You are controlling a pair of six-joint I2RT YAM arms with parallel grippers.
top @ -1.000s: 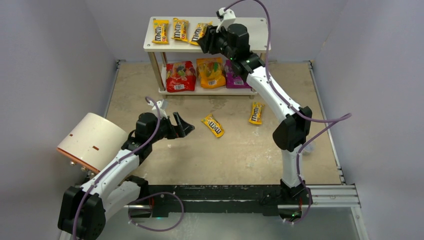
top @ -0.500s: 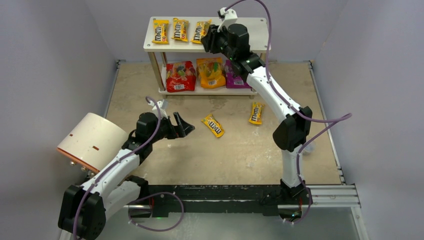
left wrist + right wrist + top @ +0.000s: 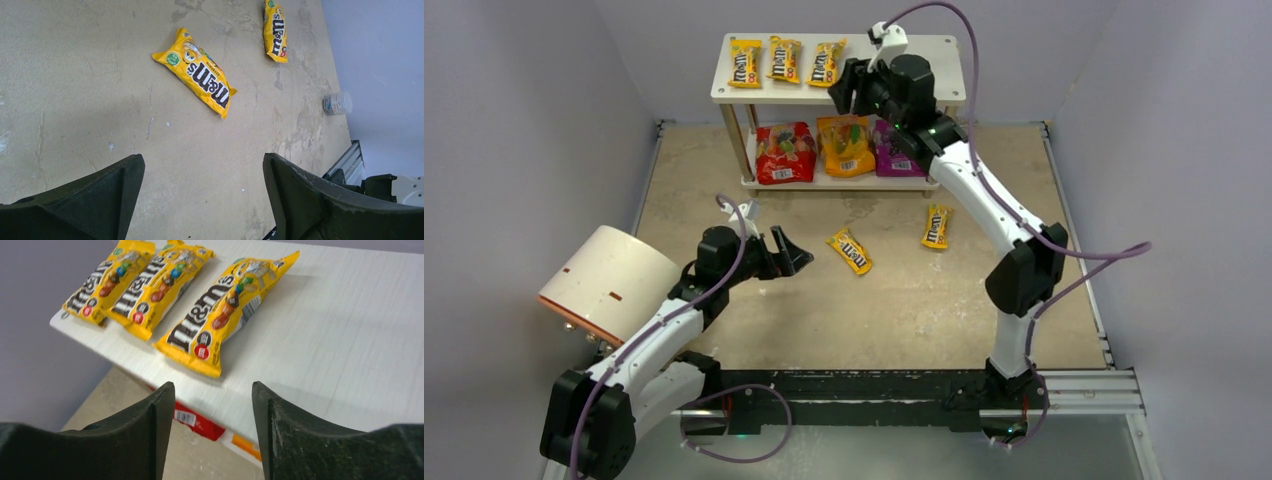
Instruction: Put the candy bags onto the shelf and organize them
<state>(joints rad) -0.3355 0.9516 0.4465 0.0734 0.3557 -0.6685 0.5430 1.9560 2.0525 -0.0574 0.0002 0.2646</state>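
Observation:
The white two-tier shelf (image 3: pixel 934 48) stands at the back. Three yellow M&M's packets (image 3: pixel 786 60) lie side by side on its top board, also in the right wrist view (image 3: pixel 222 310). The red (image 3: pixel 784 152), orange (image 3: pixel 845 144) and purple (image 3: pixel 892 156) pouches sit on the lower board. Two more yellow packets lie on the table, one in the middle (image 3: pixel 850 251) and one to its right (image 3: pixel 936 225); both show in the left wrist view (image 3: pixel 197 77) (image 3: pixel 275 32). My right gripper (image 3: pixel 849 88) is open and empty just off the top board's front. My left gripper (image 3: pixel 792 254) is open and empty, left of the middle packet.
A white-and-orange cylinder (image 3: pixel 609 282) lies at the left beside my left arm. A small clear round object (image 3: pixel 337 103) lies on the table near the right edge. Grey walls close in the table on three sides.
My right gripper has drawn back to the right and toward me from the third packet, which now lies free on the top board. The left arm has not moved.

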